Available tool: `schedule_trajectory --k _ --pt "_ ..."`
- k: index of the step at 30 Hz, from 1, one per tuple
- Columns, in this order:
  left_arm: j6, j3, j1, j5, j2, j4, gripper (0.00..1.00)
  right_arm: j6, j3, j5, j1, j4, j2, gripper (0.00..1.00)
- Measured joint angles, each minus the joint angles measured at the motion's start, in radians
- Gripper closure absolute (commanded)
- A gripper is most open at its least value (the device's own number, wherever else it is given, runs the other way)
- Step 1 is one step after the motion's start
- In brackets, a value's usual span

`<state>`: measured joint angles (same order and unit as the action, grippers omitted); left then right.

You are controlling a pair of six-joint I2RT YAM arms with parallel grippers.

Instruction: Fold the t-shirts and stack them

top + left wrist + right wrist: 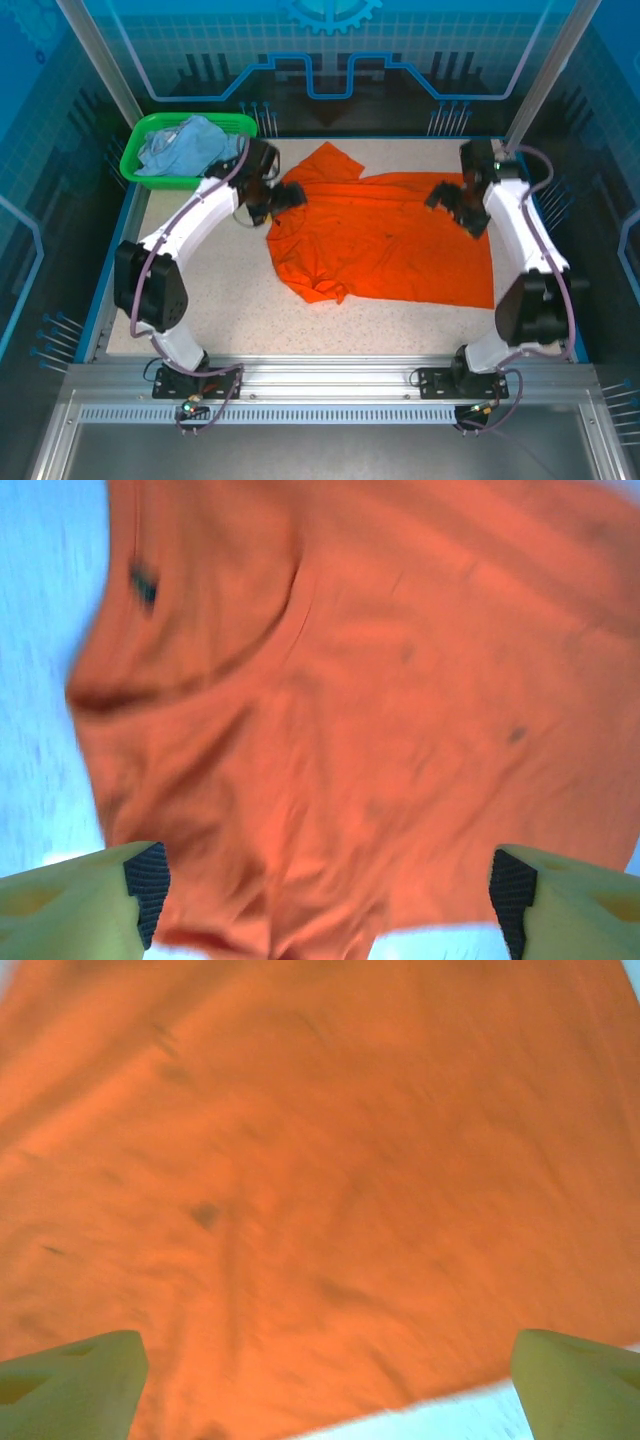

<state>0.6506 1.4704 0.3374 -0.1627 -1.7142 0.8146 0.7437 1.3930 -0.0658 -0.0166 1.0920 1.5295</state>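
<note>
Orange t-shirt (pixel 390 250) spread flat, left end effector (pixel 285 198) over its collar side — right end effector (pixel 447 196) opposite, both wide open

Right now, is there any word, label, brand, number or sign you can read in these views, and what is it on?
No text can be read.
Neck label on the orange t-shirt: a dark patch, too blurred to read.
Pale blue t-shirt and green basket: no print visible.
Back wall: a gear and line graphic, no letters.
</note>
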Motion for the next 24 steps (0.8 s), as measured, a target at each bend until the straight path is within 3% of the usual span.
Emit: schedule_trajectory --k 3,8,13,16,19,24 --pt "-0.023 -0.193 0.017 -0.098 0.006 -0.011 0.2 0.027 -0.246 -0.004 0.017 -0.009 -0.076 0.12" --pt "-0.004 -0.385 0.101 -0.204 0.071 -0.031 0.23 0.052 -0.532 0.028 0.154 -0.039 -0.207 0.19" --pt "0.078 -0.404 0.189 -0.214 0.156 -0.07 0.3 0.018 -0.565 0.059 0.204 -0.082 -0.258 0.22" --pt "0.121 -0.414 0.216 -0.222 0.156 -0.108 0.28 0.007 -0.62 0.085 0.284 -0.126 -0.297 0.23" --pt "0.134 -0.423 0.202 -0.205 0.154 -0.102 0.27 0.009 -0.681 0.103 0.341 -0.148 -0.357 0.25" --pt "0.112 -0.303 0.105 -0.148 0.071 -0.053 0.35 0.043 -0.717 0.1 0.316 -0.167 -0.422 0.28"
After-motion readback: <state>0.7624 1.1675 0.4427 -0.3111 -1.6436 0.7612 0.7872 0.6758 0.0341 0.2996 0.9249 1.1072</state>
